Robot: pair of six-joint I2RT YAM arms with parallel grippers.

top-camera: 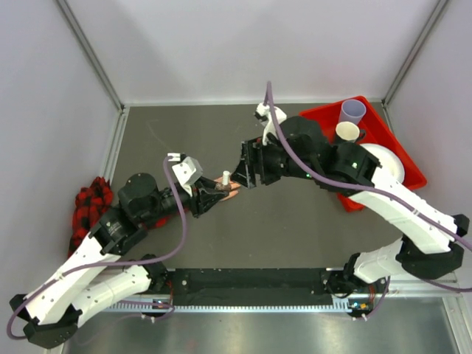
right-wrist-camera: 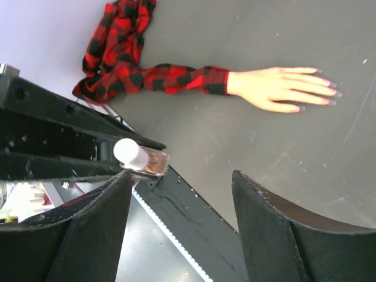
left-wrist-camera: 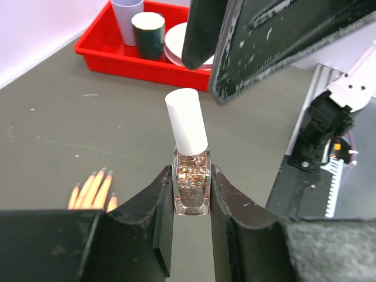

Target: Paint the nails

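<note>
Peach hand [right-wrist-camera: 282,88], red-and-black plaid sleeve [right-wrist-camera: 176,79], greyish nails [right-wrist-camera: 336,93] (dim, hard to pin down). Coppery glitter bottle [left-wrist-camera: 192,185], white cap [left-wrist-camera: 187,120]. Red tray [left-wrist-camera: 135,61], lilac cup [top-camera: 352,110], white plate [left-wrist-camera: 175,41], dark grey table [top-camera: 295,221].

The red tray [top-camera: 381,127] holds a lilac cup [top-camera: 352,111], dark cup [top-camera: 347,132] and plate [top-camera: 391,162].

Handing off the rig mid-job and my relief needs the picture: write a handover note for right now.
Left gripper: shut on the polish bottle, upright, white cap on.
Right gripper: open, empty, close to the cap.
Mannequin hand: flat on the table, nails facing up; whether any is painted is unclear.
Done: bottle picked up.
To do: uncap, paint the nails.
</note>
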